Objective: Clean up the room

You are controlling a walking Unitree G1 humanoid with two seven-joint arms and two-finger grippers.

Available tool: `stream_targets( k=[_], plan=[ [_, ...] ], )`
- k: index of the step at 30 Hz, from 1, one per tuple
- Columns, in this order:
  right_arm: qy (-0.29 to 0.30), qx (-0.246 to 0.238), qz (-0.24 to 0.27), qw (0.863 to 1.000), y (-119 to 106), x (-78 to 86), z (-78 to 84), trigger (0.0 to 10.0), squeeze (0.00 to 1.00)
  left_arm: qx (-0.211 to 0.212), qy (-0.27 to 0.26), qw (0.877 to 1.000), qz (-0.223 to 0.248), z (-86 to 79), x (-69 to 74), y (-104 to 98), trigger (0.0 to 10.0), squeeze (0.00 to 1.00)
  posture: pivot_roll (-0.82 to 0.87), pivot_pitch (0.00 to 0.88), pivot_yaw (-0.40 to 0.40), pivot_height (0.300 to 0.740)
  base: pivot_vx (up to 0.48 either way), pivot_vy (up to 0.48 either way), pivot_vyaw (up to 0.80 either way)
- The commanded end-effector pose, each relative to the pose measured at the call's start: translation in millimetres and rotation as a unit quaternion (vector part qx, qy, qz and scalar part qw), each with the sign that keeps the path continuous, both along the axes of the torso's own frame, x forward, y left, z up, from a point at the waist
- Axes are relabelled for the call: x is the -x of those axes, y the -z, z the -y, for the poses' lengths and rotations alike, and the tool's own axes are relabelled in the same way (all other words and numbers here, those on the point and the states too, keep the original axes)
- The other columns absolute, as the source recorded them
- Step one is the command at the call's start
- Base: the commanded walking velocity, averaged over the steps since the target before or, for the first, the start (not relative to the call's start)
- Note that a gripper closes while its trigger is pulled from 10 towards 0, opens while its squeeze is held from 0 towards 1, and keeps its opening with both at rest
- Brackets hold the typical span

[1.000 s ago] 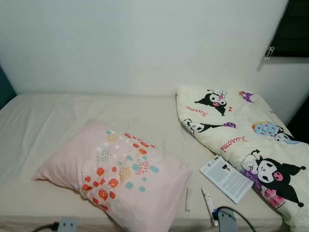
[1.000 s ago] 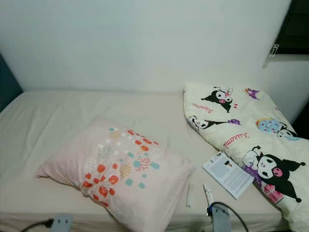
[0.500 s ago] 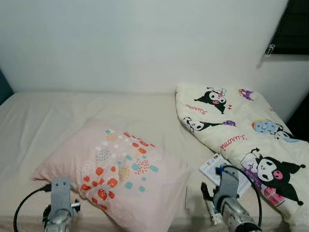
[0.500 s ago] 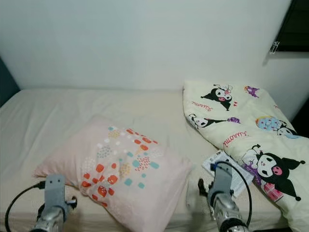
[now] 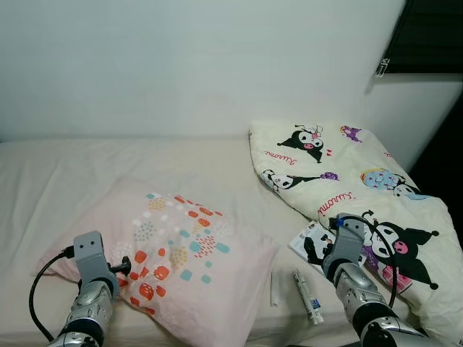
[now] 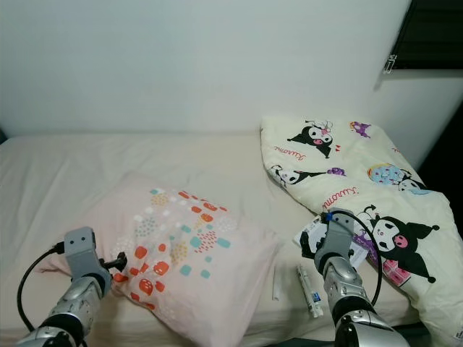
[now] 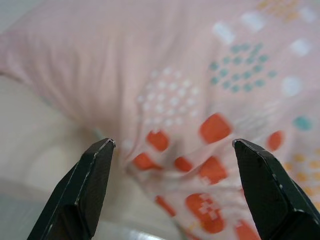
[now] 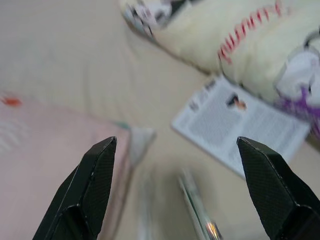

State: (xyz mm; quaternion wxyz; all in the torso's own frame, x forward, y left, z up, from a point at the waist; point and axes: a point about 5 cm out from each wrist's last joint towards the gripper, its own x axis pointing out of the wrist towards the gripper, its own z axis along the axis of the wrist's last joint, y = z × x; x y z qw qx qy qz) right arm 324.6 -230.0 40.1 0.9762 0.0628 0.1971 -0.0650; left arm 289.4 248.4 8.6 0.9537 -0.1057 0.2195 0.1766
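A pink pillow [image 5: 181,242] with orange and teal spots lies on the bed [image 5: 87,173]. My left gripper [image 5: 121,269] is at the pillow's near left corner, open, with the pillow's spotted cloth [image 7: 190,115] ahead of its fingertips. A cream cartoon-print quilt [image 5: 340,181] is bunched on the bed's right side. A white printed leaflet [image 8: 240,125] lies at the quilt's edge. My right gripper [image 5: 312,251] hovers over the leaflet, open and holding nothing. A white tube [image 5: 308,297] and a thin white strip [image 5: 273,289] lie near the front edge.
A white wall [image 5: 188,65] backs the bed. A dark window [image 5: 427,36] sits at the upper right. Bare sheet stretches behind and left of the pillow. Black cables loop from both wrists.
Both arms have risen from the bottom edge and reached forward over the bed. The camera has turned right, so the scene sits further left.
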Motion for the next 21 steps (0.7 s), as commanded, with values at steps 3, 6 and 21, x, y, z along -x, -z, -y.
stream_targets(
  k=[3,6,21],
  plan=[
    [-0.011,-0.005,0.031,0.999,-12.7,-9.9,-4.7,10.0,0.0,0.009,0.004,1.0,0.019,1.6,-5.1,-5.1,10.0,0.0,-0.08,0.0,-0.057,0.68,0.0,0.0,0.0],
    [-0.015,-0.006,0.035,0.999,-14.9,-11.8,-5.9,10.0,0.0,0.011,0.005,1.0,0.022,2.5,-6.5,-6.2,10.0,0.0,-0.08,0.0,-0.057,0.675,0.0,0.0,0.0],
    [-0.073,-0.018,0.039,0.996,-13.5,-16.5,-37.2,10.0,0.0,0.08,0.001,0.992,0.1,11.3,-32.3,-33.4,10.0,0.0,-0.1,0.0,-0.048,0.615,0.0,0.0,0.0]
  ],
)
